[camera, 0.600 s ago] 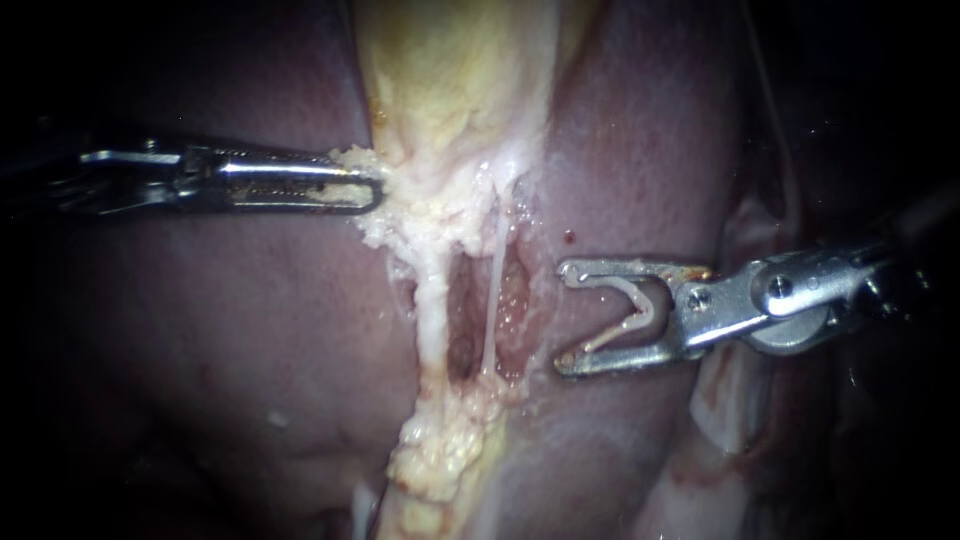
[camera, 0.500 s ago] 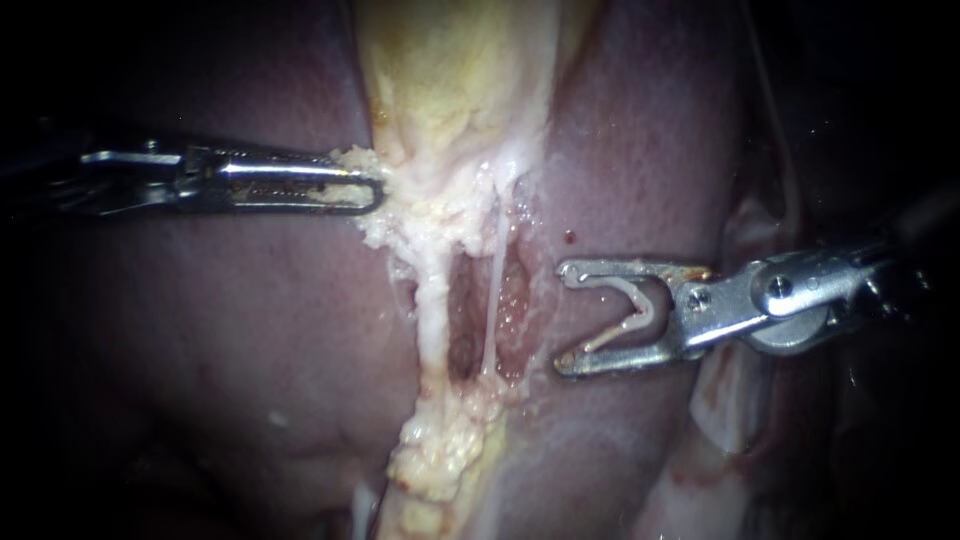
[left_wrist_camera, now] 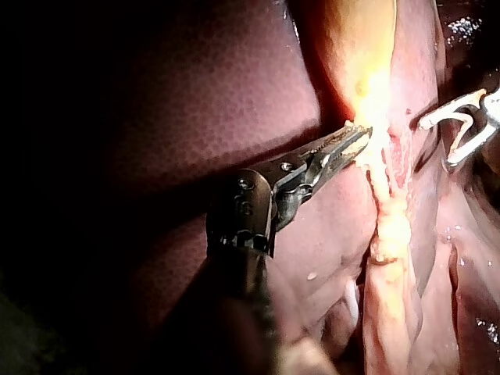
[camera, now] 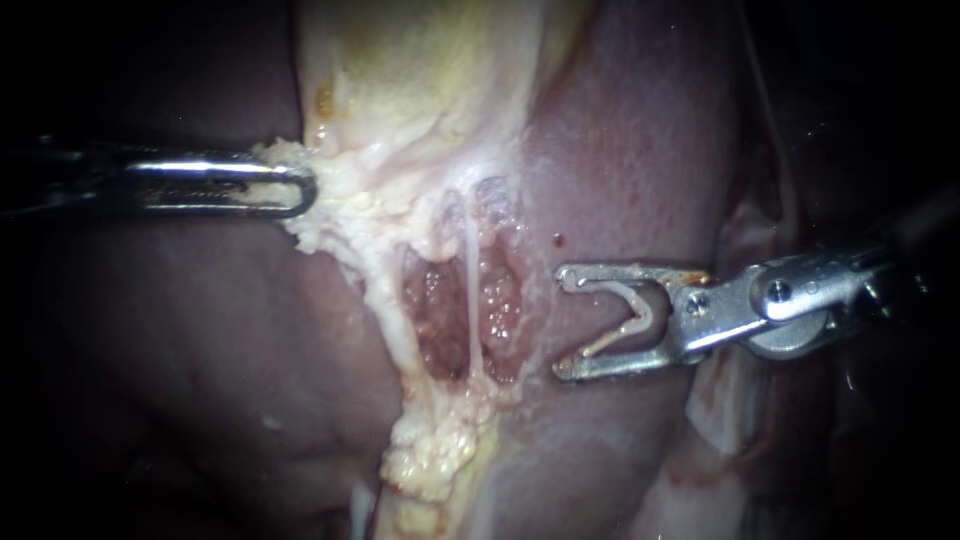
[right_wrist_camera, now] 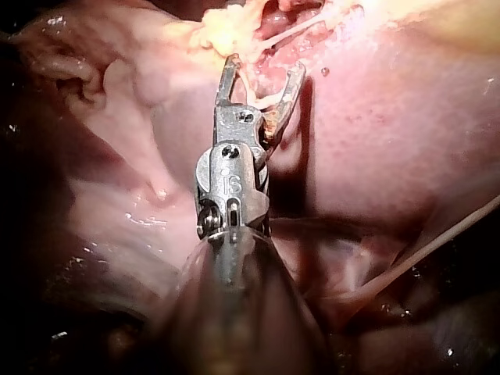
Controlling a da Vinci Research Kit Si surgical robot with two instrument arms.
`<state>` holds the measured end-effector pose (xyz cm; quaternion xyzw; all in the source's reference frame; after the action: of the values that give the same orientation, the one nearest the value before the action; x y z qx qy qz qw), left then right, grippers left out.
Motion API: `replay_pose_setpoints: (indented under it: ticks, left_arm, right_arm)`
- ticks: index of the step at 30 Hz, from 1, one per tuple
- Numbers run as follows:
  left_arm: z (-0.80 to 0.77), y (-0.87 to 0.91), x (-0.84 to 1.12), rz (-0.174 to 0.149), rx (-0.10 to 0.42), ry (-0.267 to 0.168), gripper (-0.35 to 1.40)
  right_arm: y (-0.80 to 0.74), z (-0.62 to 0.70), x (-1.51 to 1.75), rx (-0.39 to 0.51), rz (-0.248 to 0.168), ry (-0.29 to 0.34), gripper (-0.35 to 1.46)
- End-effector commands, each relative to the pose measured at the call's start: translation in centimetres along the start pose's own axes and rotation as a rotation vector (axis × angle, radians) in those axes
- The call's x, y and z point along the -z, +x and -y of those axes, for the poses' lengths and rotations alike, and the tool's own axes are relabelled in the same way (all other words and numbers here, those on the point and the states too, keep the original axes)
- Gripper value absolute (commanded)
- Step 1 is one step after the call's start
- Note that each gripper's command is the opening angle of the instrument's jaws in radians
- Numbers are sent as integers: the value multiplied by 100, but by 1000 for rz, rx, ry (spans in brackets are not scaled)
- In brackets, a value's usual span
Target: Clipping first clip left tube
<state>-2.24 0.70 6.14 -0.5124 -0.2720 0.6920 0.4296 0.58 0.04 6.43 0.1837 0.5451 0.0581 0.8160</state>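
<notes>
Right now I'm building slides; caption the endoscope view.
Left instrument holds fatty tissue aside; right instrument holds a clip beside two tubes.

Open window [camera: 435, 325] beside left tube [camera: 385, 290] (narrow)

Surfaces and finishes as I read them from the console.
Left instrument [camera: 300, 190] and right instrument [camera: 563, 323]: bare polished metal with hard highlights; the left jaw edge looks finely toothed in its wrist view. Clip [camera: 632, 322]: pale and smooth, metal or plastic I cannot tell. Liver [camera: 200, 330]: smooth, wet, soft sheen. Gallbladder [camera: 420, 70]: slick, glossy skin. Fatty tissue [camera: 430, 455]: crumbly, rough, moist. Thin tube [camera: 470, 300]: smooth, glistening. Raw bed [camera: 435, 320] behind it: granular, wet.
</notes>
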Motion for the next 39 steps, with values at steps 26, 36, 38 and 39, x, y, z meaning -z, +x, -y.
replay_pose_setpoints:
  ticks: [26, 36, 38, 39]
  left_arm:
    - [3, -2, -5, -3, -3, 0, -35]
    - [5, -3, -5, -3, -4, 0, -35]
    - [6, -3, -5, -3, -4, -1, -35]
    - [6, -3, -5, -2, -4, -1, -35]
  right_arm:
    - [-27, 7, -102, -226, -107, 191, 50]
    - [-40, -17, -108, -275, -128, 191, 50]
    - [-43, -19, -109, -280, -127, 190, 50]
    - [-44, -20, -110, -280, -130, 190, 50]
